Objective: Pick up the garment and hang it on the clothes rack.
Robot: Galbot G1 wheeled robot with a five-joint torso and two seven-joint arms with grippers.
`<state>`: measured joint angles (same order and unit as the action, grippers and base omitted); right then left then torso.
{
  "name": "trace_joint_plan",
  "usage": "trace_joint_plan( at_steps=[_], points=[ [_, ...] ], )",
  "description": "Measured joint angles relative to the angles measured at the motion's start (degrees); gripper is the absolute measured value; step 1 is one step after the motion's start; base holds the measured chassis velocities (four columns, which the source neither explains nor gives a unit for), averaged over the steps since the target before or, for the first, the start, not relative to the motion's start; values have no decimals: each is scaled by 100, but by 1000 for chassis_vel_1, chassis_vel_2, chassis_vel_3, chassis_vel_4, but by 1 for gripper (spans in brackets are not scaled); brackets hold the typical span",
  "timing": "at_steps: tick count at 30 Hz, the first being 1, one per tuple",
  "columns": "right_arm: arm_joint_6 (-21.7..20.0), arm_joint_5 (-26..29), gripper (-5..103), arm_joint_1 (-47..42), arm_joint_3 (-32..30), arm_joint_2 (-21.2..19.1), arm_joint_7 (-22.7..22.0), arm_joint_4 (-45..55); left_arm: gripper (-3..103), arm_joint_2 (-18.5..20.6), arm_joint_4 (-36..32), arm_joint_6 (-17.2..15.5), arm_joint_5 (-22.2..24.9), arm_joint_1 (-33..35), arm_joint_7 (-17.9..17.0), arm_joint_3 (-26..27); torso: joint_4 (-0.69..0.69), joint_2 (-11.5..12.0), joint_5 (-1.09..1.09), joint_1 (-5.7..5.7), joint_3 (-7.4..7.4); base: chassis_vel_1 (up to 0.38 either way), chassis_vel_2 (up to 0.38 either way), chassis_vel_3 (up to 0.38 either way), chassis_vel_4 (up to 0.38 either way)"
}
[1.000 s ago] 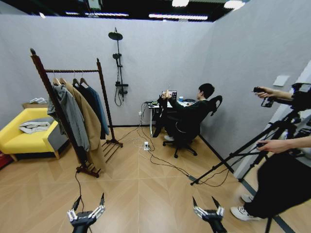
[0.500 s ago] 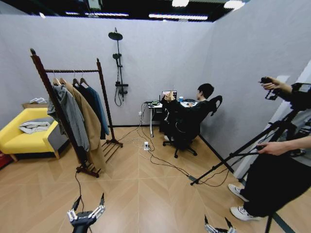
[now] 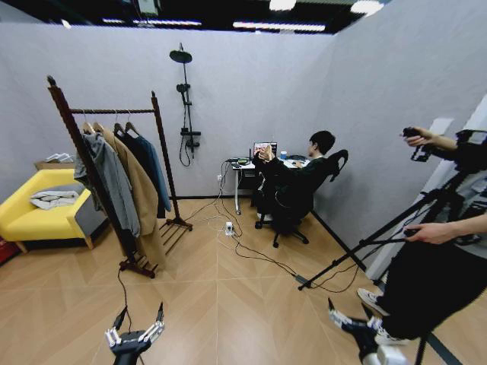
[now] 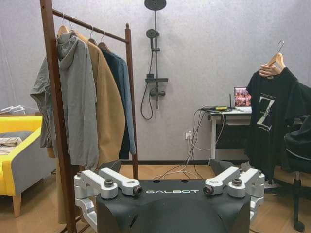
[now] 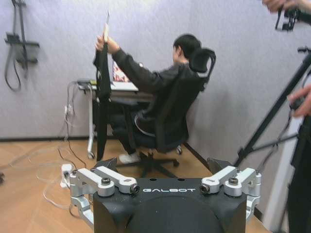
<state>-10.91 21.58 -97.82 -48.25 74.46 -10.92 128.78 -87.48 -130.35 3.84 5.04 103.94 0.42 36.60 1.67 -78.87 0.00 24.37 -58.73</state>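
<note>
1. The right gripper (image 3: 348, 312) has swung out to the right and turned since a second ago, after dipping low half a second back. It sits at about desk height on the near right, its claw spread apart and holding nothing.
2. The left gripper (image 3: 141, 312) hasn't budged: on the near left, claw apart too, empty.
3. The garment (image 4: 269, 121) is well away from both arms. A seated person's hand (image 4: 266, 72) holds it up by its hanger (image 4: 277, 58) at the far desk.
4. So I'd judge the pick-up hasn't started; the right arm looks to be lining up on the shirt.
5. The left wrist view catches the shirt front-on, white print showing, with the clothes rack (image 4: 53, 97) close on the left, already carrying coats.
6. The right wrist view sees the garment (image 5: 101, 97) edge-on, a thin dark strip, beyond the right gripper (image 5: 167, 188), left of centre.
</note>
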Motion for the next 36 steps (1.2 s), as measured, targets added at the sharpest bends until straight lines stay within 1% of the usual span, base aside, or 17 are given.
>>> trace_joint_plan(
  at_steps=[2, 4, 7, 8, 12, 20, 21, 22, 24, 25, 26, 28, 29, 30, 31, 33, 36],
  points=[
    [-142, 161, 100, 18, -41, -95, -50, 221, 100, 0, 0, 0, 0, 0, 0, 0, 0, 0, 0, 0, 0, 0, 0, 0, 0],
    [-488, 556, 100, 59, -146, -325, -169, 758, 100, 0, 0, 0, 0, 0, 0, 0, 0, 0, 0, 0, 0, 0, 0, 0, 0],
    [-747, 852, 100, 94, -226, -502, -261, 1167, 100, 0, 0, 0, 0, 0, 0, 0, 0, 0, 0, 0, 0, 0, 0, 0, 0],
    [-747, 852, 100, 94, -226, -502, -261, 1167, 100, 0, 0, 0, 0, 0, 0, 0, 0, 0, 0, 0, 0, 0, 0, 0, 0],
    [-1125, 1283, 100, 136, -337, -755, -389, 1497, 100, 0, 0, 0, 0, 0, 0, 0, 0, 0, -1, 0, 0, 0, 0, 0, 0],
    [-1206, 1390, 100, 150, -349, -819, -422, 1469, 100, 0, 0, 0, 0, 0, 0, 0, 0, 0, -1, 0, 0, 0, 0, 0, 0],
    [-1061, 1304, 100, 152, -256, -806, -381, 1336, 100, 0, 0, 0, 0, 0, 0, 0, 0, 0, -2, 0, 0, 0, 0, 0, 0],
    [-1061, 1304, 100, 152, -256, -806, -381, 1336, 100, 0, 0, 0, 0, 0, 0, 0, 0, 0, -2, 0, 0, 0, 0, 0, 0],
    [-638, 1036, 100, 155, 4, -748, -225, 993, 100, 0, 0, 0, 0, 0, 0, 0, 0, 0, 0, 0, 0, 0, 0, 0, 0],
    [-638, 1036, 100, 155, 4, -748, -225, 993, 100, 0, 0, 0, 0, 0, 0, 0, 0, 0, 0, 0, 0, 0, 0, 0, 0],
    [-368, 869, 100, 157, 168, -707, -124, 775, 100, 0, 0, 0, 0, 0, 0, 0, 0, 0, 0, 0, 0, 0, 0, 0, 0],
    [-342, 860, 100, 159, 204, -706, -111, 712, 100, 0, 0, 0, 0, 0, -4, 3, 0, 0, 5, 0, 0, 0, 0, 0, 0],
    [-221, 826, 100, 216, 248, -728, -75, 609, 100, 0, 0, 0, 1, 0, 2, -2, 1, 0, -5, 0, 1, 0, 0, 0, 0],
    [-16, 765, 100, 293, 339, -755, 5, 398, 100, 0, 0, 0, 0, 0, -2, 0, 1, 0, 0, 0, 0, 0, 0, 0, 0],
    [-16, 765, 100, 293, 339, -755, 5, 398, 100, 0, 0, 0, 0, 0, -2, 0, 1, 0, 0, 0, 0, 0, 0, 0, 0],
    [461, 609, 100, 476, 533, -820, 193, -63, 100, 0, 0, 0, 0, 0, -1, 0, 0, 0, 0, 0, 0, 0, 0, 0, 0],
    [651, 550, 100, 550, 611, -847, 267, -251, 100, 0, 0, 0, 0, 0, -1, 0, -1, 0, -1, 0, 0, 0, 0, 0, 0]
  ],
)
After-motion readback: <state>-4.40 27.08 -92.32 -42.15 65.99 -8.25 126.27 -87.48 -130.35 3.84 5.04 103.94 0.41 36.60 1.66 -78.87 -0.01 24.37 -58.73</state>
